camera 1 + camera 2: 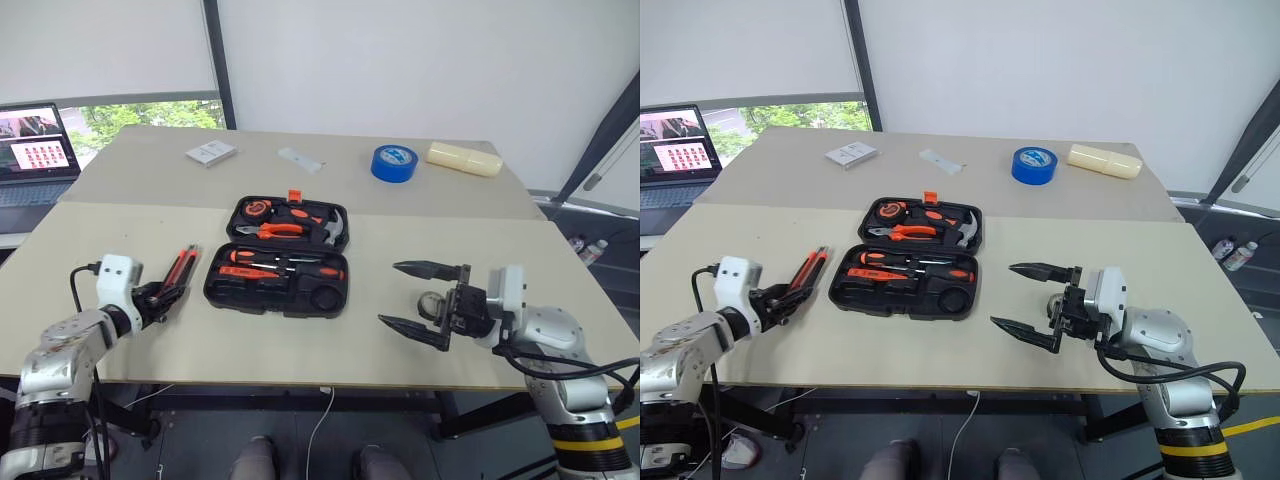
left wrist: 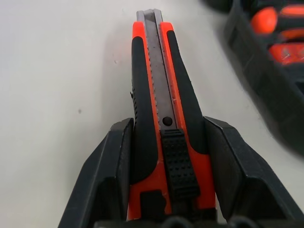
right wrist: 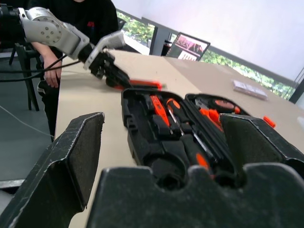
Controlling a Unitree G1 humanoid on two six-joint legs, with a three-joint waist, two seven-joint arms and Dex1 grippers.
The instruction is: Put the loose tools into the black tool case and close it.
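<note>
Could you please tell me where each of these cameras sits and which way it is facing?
Left and right eye views: on the head, looking down at the black tool case, with both arms.
Left wrist view: along the left gripper, at the utility knife between its fingers.
Right wrist view: along the open right gripper, across the case toward the left gripper.
Shared: the case.

We see the black tool case (image 1: 278,268) lying open and flat at the table's centre, its orange latch (image 1: 294,195) at the far edge. Two black-and-orange screwdrivers (image 1: 285,264) occupy the near half's recesses. The orange-black utility knife (image 2: 161,118) is held in the left gripper, left of the case, pointing away. The small dark grey tape roll (image 1: 432,301) rests to the right.
</note>
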